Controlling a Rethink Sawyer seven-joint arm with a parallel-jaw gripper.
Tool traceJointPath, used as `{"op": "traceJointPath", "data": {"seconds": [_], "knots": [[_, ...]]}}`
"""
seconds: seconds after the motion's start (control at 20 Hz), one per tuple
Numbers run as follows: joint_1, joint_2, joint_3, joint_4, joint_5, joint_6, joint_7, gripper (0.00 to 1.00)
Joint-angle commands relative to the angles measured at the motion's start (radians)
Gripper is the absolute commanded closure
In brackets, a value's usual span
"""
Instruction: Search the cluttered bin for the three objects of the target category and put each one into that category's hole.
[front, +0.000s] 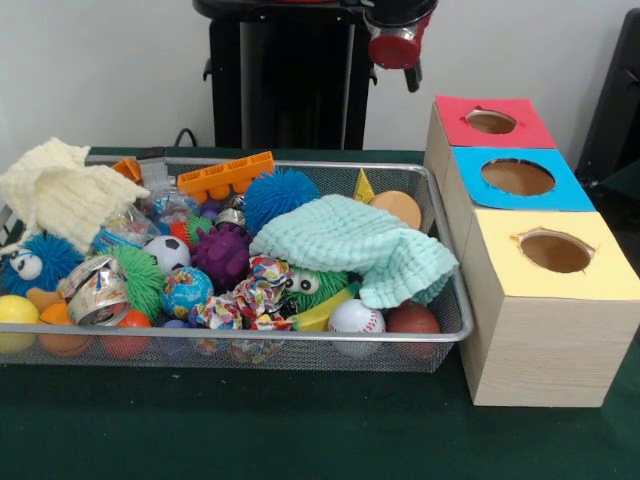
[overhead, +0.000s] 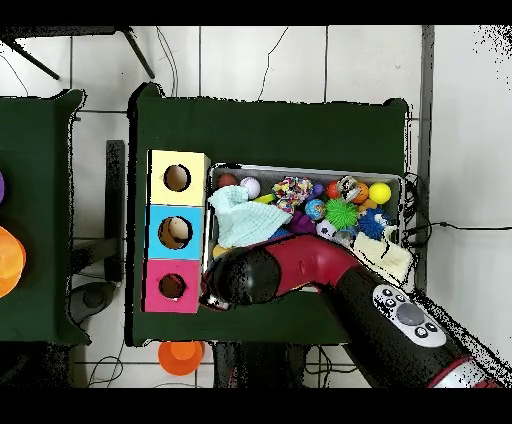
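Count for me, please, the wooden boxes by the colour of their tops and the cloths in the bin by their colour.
Red-topped box: 1
Blue-topped box: 1
Yellow-topped box: 1
Cream cloth: 1
Mint cloth: 1
Total: 5

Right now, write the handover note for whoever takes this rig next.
Pincer: raised at the bin's far side near the red box, nothing seen in it; open or shut can't be told.
Wire bin: full of clutter. A mint cloth lies over the right half, a cream cloth hangs over the left corner; balls such as the baseball and soccer ball show.
Boxes: red, blue and yellow holes stand in a row beside the bin; what's inside cannot be seen.
Done: nothing visibly. Left: find all three targets, drop them in.
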Motion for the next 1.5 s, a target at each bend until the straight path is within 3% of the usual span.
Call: {"op": "traceJointPath", "data": {"seconds": [0.05, 0.35, 0.75, 1.2, 1.5], "knots": [[-0.073, -0.060, 0.013, -0.151, -0.116, 0.061, -0.135, 1.00], [-0.136, -0.053, 0.043, -0.183, -0.144, 0.039, -0.163, 1.00], [-0.185, -0.026, 0.076, -0.254, -0.189, 0.107, -0.261, 1.00], [-0.246, 0.109, 0.099, -0.414, -0.258, 0.170, -0.423, 1.00], [-0.261, 0.165, 0.111, -0.504, -0.278, 0.196, -0.479, 1.00]]}}
